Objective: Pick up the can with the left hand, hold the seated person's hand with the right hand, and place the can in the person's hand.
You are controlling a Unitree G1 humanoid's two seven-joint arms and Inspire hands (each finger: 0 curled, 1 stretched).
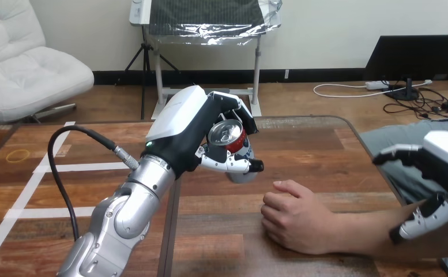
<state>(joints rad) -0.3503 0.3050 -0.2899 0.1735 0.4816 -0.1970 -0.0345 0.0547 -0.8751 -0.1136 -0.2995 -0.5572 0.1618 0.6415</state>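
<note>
My left hand (188, 124) is raised above the middle of the wooden table (302, 144), its fingers and thumb curled round a red and silver can (228, 138) that is tilted with its top toward me. The person's hand (295, 216) rests palm down on the table, loosely curled, below and to the right of the can and apart from it. Their forearm (360, 234) runs off to the right. My right hand (447, 164) hovers at the right edge over that forearm, fingers spread and uncurled, thumb down beside the forearm; I cannot tell whether it touches.
White tape lines (48, 167) cross the table's left part, and a yellow rubber band (18, 154) lies near the left edge. The table's right edge (366, 151) runs close to the person's leg.
</note>
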